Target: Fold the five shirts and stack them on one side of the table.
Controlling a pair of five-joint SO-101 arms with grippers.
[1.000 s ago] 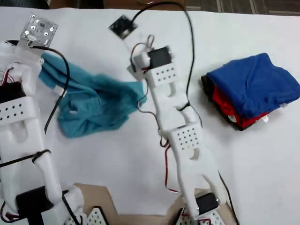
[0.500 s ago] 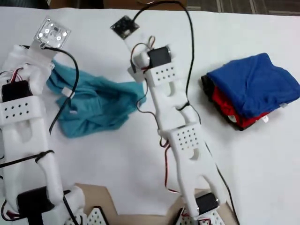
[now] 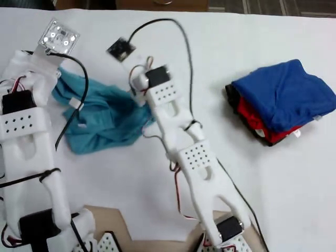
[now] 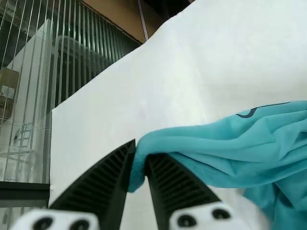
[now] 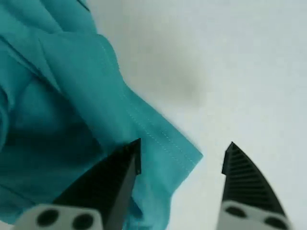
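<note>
Lying crumpled near the far left corner of the white surface (image 3: 294,184), a limp, light teal cotton shirt (image 3: 105,118) has one edge pinched in the left hand (image 4: 139,160). The right hand (image 5: 183,143) hangs spread over its stitched hem corner, likely the firmest hold. Folded blue, red and black shirts (image 3: 283,94) are stacked by the right edge.

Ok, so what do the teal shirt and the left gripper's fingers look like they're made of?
Teal shirt: soft matte knit, likely cotton jersey; it drapes in loose folds with a stitched hem. Left gripper fingers: hard matte black plastic, ridged inner faces, possibly 3D-printed.
</note>
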